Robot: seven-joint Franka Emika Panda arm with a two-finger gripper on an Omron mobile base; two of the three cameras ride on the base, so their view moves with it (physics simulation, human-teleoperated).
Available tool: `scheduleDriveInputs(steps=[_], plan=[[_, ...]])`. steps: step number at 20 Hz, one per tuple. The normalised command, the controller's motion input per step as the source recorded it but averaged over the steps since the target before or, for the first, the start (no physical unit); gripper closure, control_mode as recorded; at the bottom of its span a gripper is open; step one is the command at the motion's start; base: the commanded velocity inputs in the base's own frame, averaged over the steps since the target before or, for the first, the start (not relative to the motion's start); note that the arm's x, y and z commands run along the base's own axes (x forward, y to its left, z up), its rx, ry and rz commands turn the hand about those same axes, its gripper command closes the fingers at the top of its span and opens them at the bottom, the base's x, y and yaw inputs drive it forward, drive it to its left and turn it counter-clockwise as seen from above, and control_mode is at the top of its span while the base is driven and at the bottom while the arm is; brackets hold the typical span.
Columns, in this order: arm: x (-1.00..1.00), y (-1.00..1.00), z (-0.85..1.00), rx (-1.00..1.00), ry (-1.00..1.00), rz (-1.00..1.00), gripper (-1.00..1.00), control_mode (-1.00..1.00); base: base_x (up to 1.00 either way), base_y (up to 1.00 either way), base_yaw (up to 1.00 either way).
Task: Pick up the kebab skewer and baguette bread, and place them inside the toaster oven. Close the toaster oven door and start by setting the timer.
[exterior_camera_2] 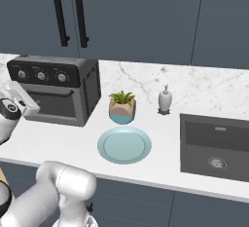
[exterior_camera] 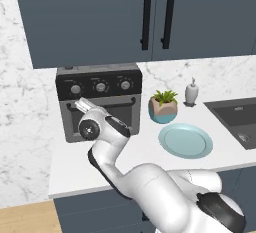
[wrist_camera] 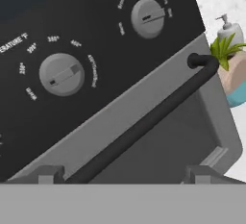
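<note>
Tool hovers spread before the shut toaster oven door, on the tabletop's left. Judging by this, lift toward a knob, centre on it, pinch, then twist gently.

Premises identified as a domestic kitchen, computer-rendered. Evidence: a white bench runs along a marbled white wall, with dark blue cabinet doors above carrying long black bar handles. At 9 o'clock on the bench stands the toaster oven, with three silver knobs on its black panel. At 3 o'clock a dark sink is let into the bench. Toward 12 o'clock sit a potted plant and a soap dispenser; a pale blue plate lies at centre. Wooden flooring shows at 7 o'clock in the left base view.
</note>
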Motion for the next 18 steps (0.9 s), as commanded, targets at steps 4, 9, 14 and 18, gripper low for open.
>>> scheduleDriveInputs(steps=[4,9,14,18], plan=[[-0.49,0.14,0.50,0.04,-0.13,0.00,-1.00,-1.00,0.00,0.00,0.00],[-0.28,0.14,0.58,0.00,-0.10,0.00,-1.00,-1.00,0.00,0.00,0.00],[-0.39,0.20,0.30,-0.06,-0.07,0.02,-1.00,-1.00,0.00,0.00,0.00],[-0.42,0.30,0.18,-0.13,-0.12,0.03,-1.00,-1.00,0.00,0.00,0.00]])
